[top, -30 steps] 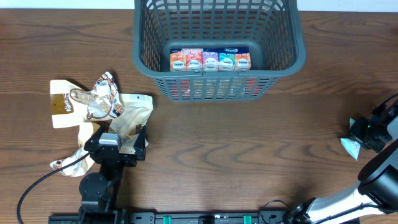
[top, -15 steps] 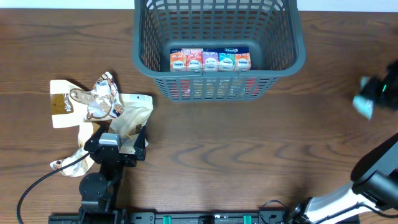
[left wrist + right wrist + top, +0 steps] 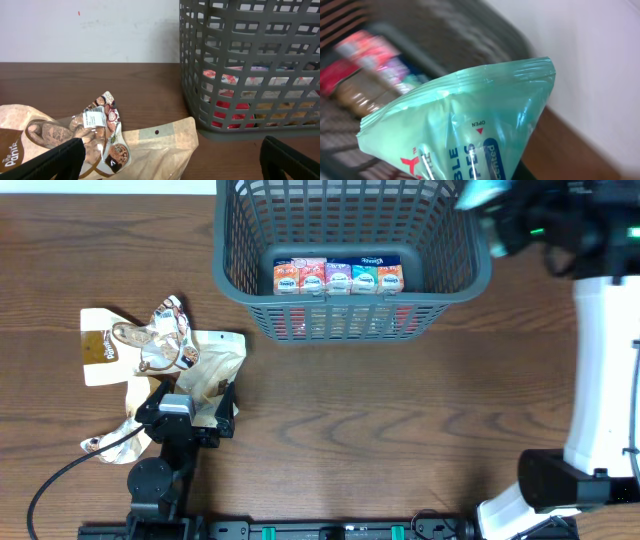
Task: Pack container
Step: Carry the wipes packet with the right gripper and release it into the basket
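The right gripper (image 3: 498,208) is clamped on a pale teal crinkly plastic packet of wipes, which fills its wrist view with the sealed top edge uppermost. From overhead the gripper is blurred. It hangs over the far right corner of the large dark grey plastic basket with lattice sides (image 3: 352,298).

The left gripper (image 3: 170,150) has its jaws spread wide with nothing between them. It sits low over the dark brown wooden table (image 3: 400,420), facing the basket's near left corner. Just in front of it lies a tan paper pouch with a punched hang hole (image 3: 160,142). A clear crumpled packet of brown snacks (image 3: 97,132) overlaps that pouch, and a beige pouch with a brown label (image 3: 100,345) lies further left.

The basket stands at the table's far edge, close beside this pile. Along its near wall inside stands a row of small colourful cartons (image 3: 338,277).
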### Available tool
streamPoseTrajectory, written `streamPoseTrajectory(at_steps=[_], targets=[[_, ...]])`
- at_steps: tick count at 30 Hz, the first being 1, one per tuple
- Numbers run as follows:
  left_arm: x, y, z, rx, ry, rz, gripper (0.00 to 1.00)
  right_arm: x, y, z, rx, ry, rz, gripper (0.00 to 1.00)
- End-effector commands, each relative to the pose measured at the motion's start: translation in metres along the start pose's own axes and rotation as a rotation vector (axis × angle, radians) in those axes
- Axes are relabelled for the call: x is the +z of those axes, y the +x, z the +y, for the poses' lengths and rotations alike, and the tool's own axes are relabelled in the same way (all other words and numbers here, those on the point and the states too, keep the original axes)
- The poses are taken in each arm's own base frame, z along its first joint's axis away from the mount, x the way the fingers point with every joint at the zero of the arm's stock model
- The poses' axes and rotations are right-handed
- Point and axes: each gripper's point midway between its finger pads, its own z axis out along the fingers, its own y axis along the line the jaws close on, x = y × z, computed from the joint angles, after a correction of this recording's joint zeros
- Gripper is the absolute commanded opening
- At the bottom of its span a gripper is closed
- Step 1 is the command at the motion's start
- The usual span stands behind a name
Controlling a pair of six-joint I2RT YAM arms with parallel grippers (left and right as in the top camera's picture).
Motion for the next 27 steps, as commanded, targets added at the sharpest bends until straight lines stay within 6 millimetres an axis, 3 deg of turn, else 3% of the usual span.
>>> streamPoseTrajectory(at_steps=[1,4,8,16,20,24,25,26,27], targets=[[0.001,0.015,-0.003,-0.008,0.02,0.047,0.99,0.013,-0.021,0.037,-0.302,-0.08,-0.029,0.01],[0.001,0.015,-0.003,-0.008,0.02,0.047,0.99,0.03,-0.03,0.064,-0.383,-0.146,-0.036,0.01],[0.001,0.015,-0.003,-0.008,0.02,0.047,0.99,0.069,-0.024,0.088,-0.426,-0.233,0.008,0.01],[0.001,0.015,-0.003,-0.008,0.02,0.048,0.99,0.166,0.02,0.135,-0.453,-0.433,0.146,0.01],[0.001,0.015,-0.003,-0.008,0.02,0.048,0.99,0.195,0.041,0.148,-0.45,-0.489,0.202,0.01],[0.001,0.015,-0.003,-0.008,0.02,0.047,0.99,0.208,0.058,0.157,-0.438,-0.532,0.249,0.01],[0.001,0.015,-0.003,-0.008,0.02,0.047,0.98,0.21,0.061,0.158,-0.434,-0.539,0.258,0.1],[0.001,0.015,-0.003,-0.008,0.02,0.048,0.99,0.21,0.063,0.157,-0.426,-0.536,0.265,0.63],[0.001,0.015,-0.003,-0.008,0.02,0.048,0.98,0.211,0.063,0.154,-0.404,-0.522,0.273,0.99]])
